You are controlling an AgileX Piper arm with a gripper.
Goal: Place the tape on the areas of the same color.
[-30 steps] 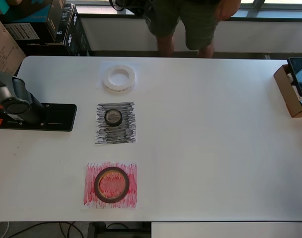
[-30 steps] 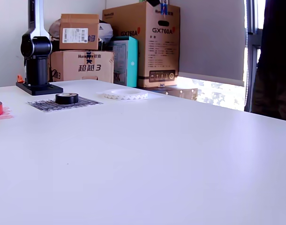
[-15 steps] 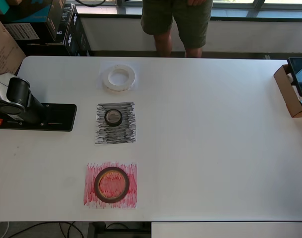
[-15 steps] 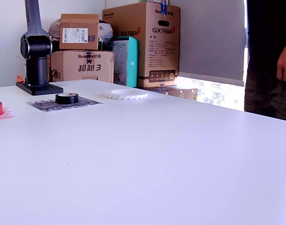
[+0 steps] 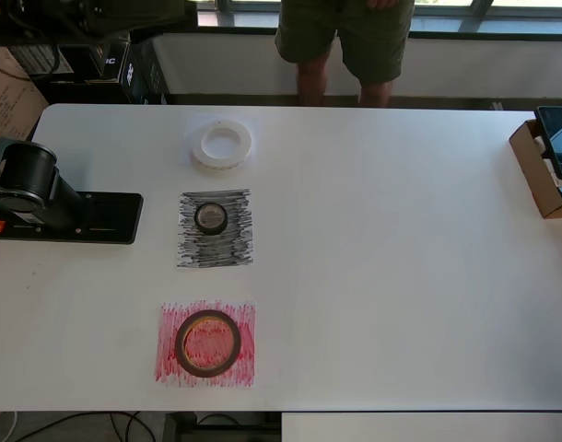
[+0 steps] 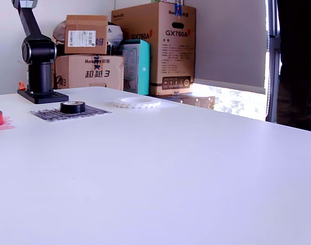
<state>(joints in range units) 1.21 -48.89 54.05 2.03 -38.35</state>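
the black roll (image 5: 210,218) makes a good landmark: it sits on the upper half of the black-scribbled sheet (image 5: 216,247), near the middle of the row of three. toward the overhead view's top from it lies the white ring (image 5: 221,145), resting on a white sheet (image 5: 191,158) that barely shows against the surface (image 5: 401,258). toward the overhead view's bottom from it, the dark-red roll (image 5: 207,343) lies flat, centred on the red-scribbled sheet (image 5: 240,361). so each tape is on its own colour, and the sorting looks finished.

what has changed over the last second is the arm, not the tapes. none of the three rolls has shifted. the arm's base (image 5: 74,217) stays to the overhead view's left of the black roll, but the links above it have swung: a second ago a grey segment reached across the left edge, and now a dark part of the arm hangs across the top-left corner, well away from all the sheets. the exterior view shows the lower link leaning back from the shoulder (image 6: 37,51). the hand is not clearly visible in either view, so i cannot tell whether it is apart or together. i judge the arm is folding home, with nothing left to place. a person (image 5: 345,46) stands beyond the far edge.
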